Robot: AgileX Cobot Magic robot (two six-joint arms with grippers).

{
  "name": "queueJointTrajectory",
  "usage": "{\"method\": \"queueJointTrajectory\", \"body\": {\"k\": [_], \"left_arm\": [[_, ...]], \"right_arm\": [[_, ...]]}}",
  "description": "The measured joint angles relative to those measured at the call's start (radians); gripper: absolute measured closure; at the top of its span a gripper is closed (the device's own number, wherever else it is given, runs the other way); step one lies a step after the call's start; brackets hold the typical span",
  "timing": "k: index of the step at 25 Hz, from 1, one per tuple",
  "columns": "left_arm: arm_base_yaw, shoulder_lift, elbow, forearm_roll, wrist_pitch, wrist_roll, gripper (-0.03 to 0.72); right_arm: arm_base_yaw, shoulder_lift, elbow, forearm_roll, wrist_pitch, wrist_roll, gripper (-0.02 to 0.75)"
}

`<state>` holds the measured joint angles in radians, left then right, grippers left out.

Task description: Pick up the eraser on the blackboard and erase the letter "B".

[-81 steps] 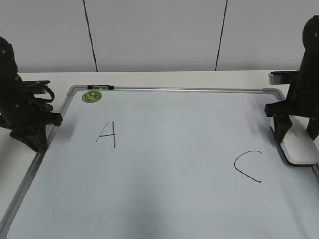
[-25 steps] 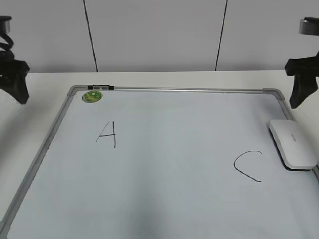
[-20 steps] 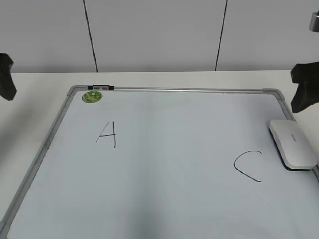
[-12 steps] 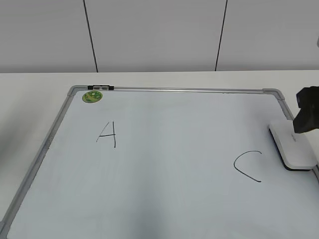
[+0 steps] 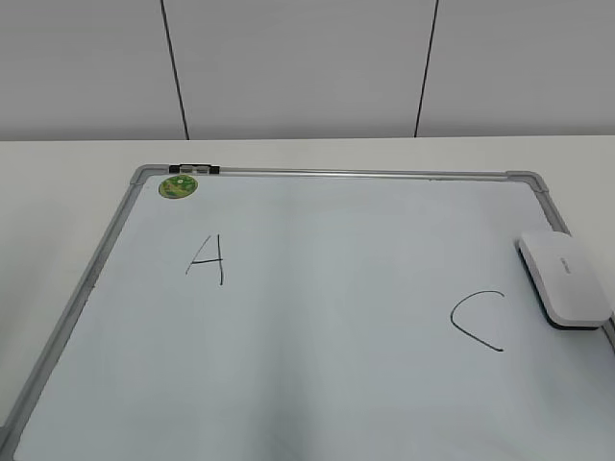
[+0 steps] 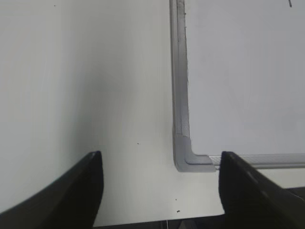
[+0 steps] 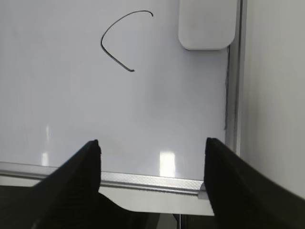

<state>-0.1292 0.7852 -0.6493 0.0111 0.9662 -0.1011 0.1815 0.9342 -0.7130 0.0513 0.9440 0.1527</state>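
Note:
The white eraser [image 5: 565, 279] lies on the whiteboard [image 5: 327, 384] at its right edge; it also shows in the right wrist view [image 7: 208, 24]. No letter "B" shows on the board; only a black "A" [image 5: 207, 259] and a black "C" [image 5: 478, 320] are drawn. Both arms are out of the exterior view. My left gripper [image 6: 159, 188] is open and empty over the table beside the board's near left corner [image 6: 186, 155]. My right gripper [image 7: 152, 179] is open and empty above the board's near right edge, with the "C" [image 7: 121, 40] ahead.
A round green sticker [image 5: 178, 186] sits at the board's far left corner. The grey metal frame [image 5: 365, 174] runs round the board. White table [image 5: 58, 202] lies left of and behind the board. A panelled wall stands behind.
Both arms rose off the eraser and the board's left edge, drew back and left the exterior view. The eraser stays at the right edge.

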Motion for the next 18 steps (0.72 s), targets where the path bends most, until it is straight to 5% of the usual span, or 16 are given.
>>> {"method": "queueJointTrajectory", "body": {"k": [18], "left_arm": [[-0.098,-0.529,0.118,0.069,0.16,-0.047,0.14]], "right_arm": [[0.0,-0.787,0.175,-0.097,0.313,-0.073,0.236]]}}
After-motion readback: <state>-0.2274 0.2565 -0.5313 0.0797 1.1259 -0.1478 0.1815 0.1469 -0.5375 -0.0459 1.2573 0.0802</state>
